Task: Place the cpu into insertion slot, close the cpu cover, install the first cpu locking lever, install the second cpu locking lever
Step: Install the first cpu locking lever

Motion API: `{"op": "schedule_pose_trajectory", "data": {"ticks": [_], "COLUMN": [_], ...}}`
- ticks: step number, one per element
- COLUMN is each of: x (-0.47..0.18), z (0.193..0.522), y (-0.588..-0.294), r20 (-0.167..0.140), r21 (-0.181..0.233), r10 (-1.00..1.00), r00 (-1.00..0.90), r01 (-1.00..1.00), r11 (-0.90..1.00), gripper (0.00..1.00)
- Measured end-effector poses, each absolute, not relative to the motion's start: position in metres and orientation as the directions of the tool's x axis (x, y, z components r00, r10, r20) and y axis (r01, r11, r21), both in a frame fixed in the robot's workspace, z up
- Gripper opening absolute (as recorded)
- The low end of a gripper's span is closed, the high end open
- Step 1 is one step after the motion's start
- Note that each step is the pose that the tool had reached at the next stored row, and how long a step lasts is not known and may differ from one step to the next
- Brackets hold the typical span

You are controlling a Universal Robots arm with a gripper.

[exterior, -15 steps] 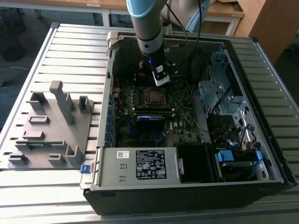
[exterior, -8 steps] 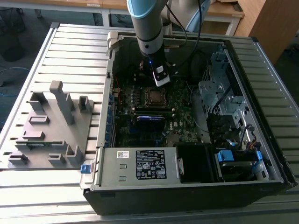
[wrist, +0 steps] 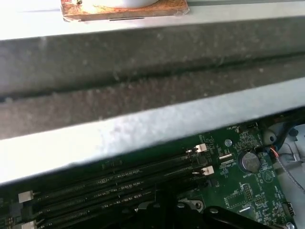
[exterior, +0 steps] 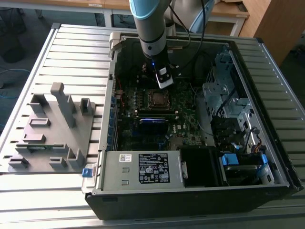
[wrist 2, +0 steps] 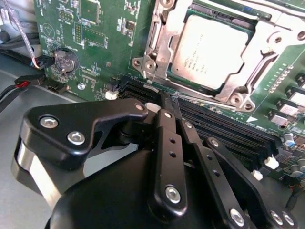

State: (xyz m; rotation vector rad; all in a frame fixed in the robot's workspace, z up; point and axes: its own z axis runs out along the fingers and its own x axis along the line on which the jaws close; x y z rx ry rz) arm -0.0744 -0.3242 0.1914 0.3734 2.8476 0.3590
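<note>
Green circuit board (wrist 2: 107,52) is spread under the gripper (wrist 2: 167,102), whose black jaws are seen clenched together in the second wrist view, with nothing visible between them. Their tips are held just over the long black memory slots (wrist 2: 228,131), close beside the insertion slot (exterior: 158,98). The cpu (wrist 2: 212,47) is seated in that slot, its dull silver top showing through the window of the cpu cover (wrist 2: 162,43), which is laid down around it. Whether the locking levers are latched cannot be told. A round coin battery (wrist 2: 64,59) is mounted on the board, well apart from the slot. In the exterior view the open computer case (exterior: 267,181) is set on a slatted table (exterior: 71,52), with a grey fixture (exterior: 52,129) placed at the exterior view's left.
</note>
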Motion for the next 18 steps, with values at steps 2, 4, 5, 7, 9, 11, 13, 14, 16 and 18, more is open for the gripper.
{"op": "schedule_pose_trajectory", "data": {"ticks": [2, 4, 5, 7, 9, 11, 13, 14, 16, 18], "x": [-0.0744, -0.0744, -0.0744, -0.0744, -0.0744, -0.0744, -0.0743, -0.0743, -0.0744, -0.0744], "z": [0.1908, 0.1902, 0.19, 0.1899, 0.1899, 0.1899, 0.1901, 0.1901, 0.1901, 0.1901], "y": [-0.3235, -0.3229, -0.3226, -0.3225, -0.3225, -0.3225, -0.3225, -0.3225, -0.3224, -0.3222], "r20": [-0.21, -0.211, -0.211, -0.211, -0.211, -0.211, -0.211, -0.211, -0.212, -0.213], "r21": [0.27, 0.268, 0.267, 0.266, 0.265, 0.265, 0.265, 0.265, 0.263, 0.26], "r10": [0.28, 0.28, 0.279, 0.279, 0.279, 0.279, 0.279, 0.279, 0.278, 0.278], "r00": [-0.937, -0.937, -0.937, -0.937, -0.937, -0.937, -0.937, -0.937, -0.937, -0.937], "r01": [0.22, 0.22, 0.22, 0.22, 0.22, 0.22, 0.22, 0.22, 0.22, 0.22], "r11": [0.937, 0.938, 0.938, 0.939, 0.939, 0.939, 0.939, 0.939, 0.939, 0.94], "gripper": [0.1, 0.1, 0.1, 0.1, 0.1, 0.1, 0.1, 0.1, 0.1, 0.1]}}
